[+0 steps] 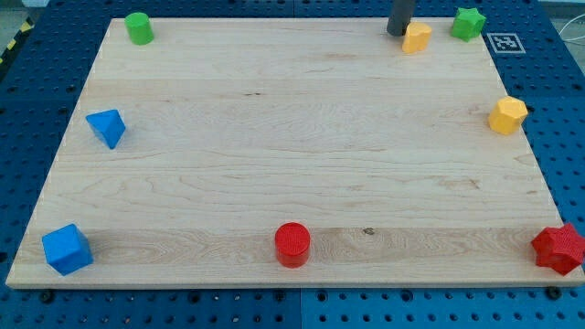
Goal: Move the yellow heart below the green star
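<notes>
The yellow heart point(417, 37) is found at the view's top edge of the wooden board point(274, 137), just to the left of the green star point(468, 23), which sits in the top right corner. My tip point(396, 33) is seen touching or all but touching the heart's left side; no claw is carried by the rod, so nothing can be opened, closed or gripped, and the block can only be pushed. The step in hand is judged to be the start of the push, with the heart not yet below the star. For the next move, the tip would need to be brought round to the heart's upper left, so that the block can be driven rightward and toward the view's bottom, short of the yellow hexagon point(507, 116) lower on the right edge. The remaining blocks are well apart from this work.
</notes>
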